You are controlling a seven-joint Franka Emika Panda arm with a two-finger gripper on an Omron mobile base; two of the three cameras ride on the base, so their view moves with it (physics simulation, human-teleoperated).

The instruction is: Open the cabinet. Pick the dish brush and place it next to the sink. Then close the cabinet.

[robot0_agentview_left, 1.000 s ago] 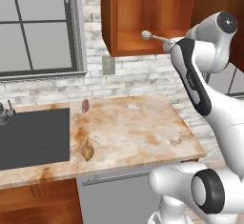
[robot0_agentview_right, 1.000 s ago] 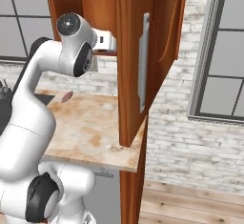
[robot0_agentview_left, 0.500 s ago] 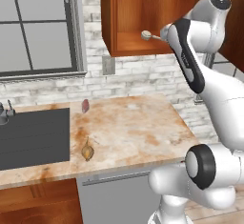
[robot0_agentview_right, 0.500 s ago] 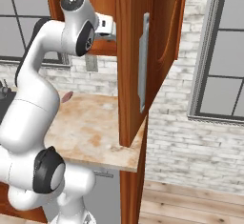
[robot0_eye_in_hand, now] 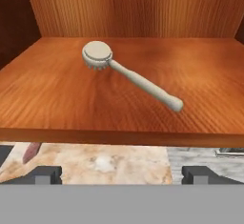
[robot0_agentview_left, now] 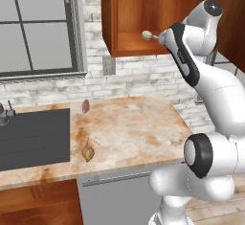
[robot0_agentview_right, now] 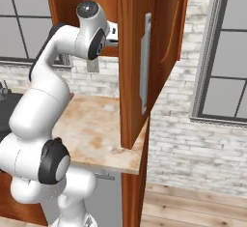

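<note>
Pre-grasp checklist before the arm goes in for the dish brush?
1. Cabinet door swung open: ok.
2. Dish brush lying flat on the shelf, nothing around it: ok.
3. Claw open, nothing held: ok.
4. Claw short of the shelf edge, brush ahead and not between the fingertips: ok.
5. Counter beside the sink has bare room, apart from an onion and a small reddish item: ok.
</note>
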